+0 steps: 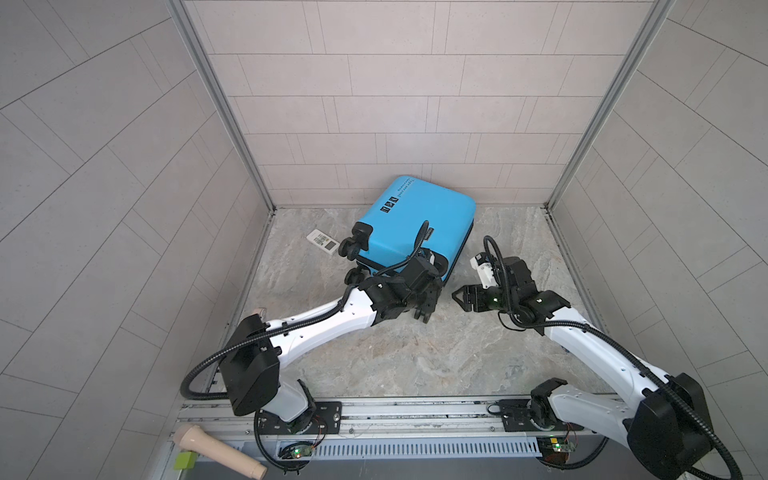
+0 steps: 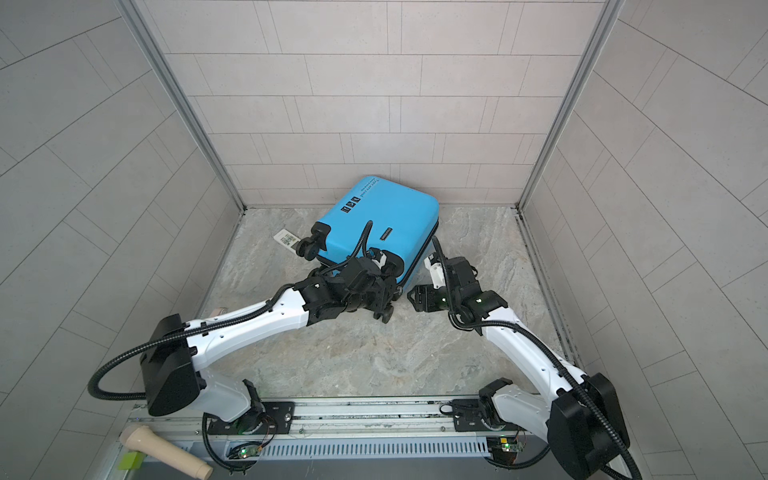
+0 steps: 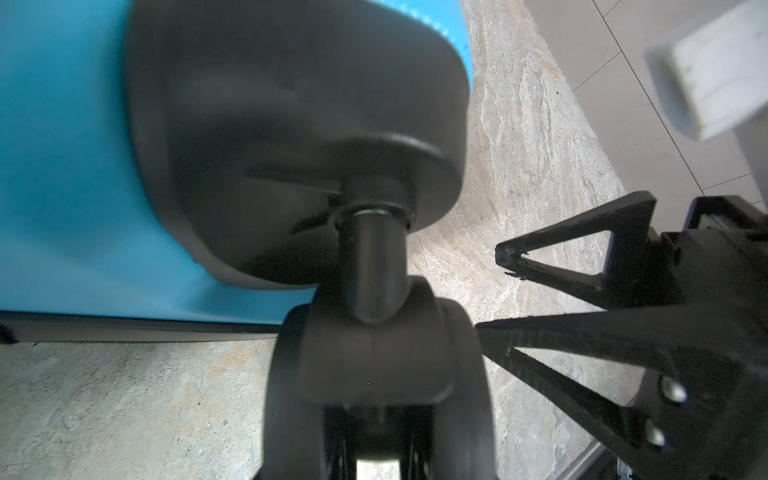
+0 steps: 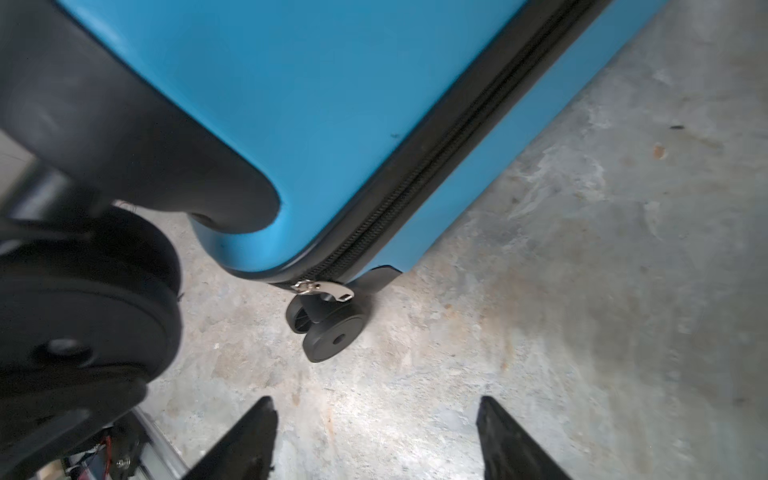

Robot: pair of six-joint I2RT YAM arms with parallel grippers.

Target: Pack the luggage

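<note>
luggage: shut, zipped, contents hidden; lies on floor by back wall
left gripper: clamped on wheel at luggage's near corner
right gripper: released, empty, just beside that corner

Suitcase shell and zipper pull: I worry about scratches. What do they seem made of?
The suitcase shell looks like hard moulded plastic: bright blue and smooth, with a soft sheen. The zipper pull looks like polished metal: silvery, with bright glints.
</note>
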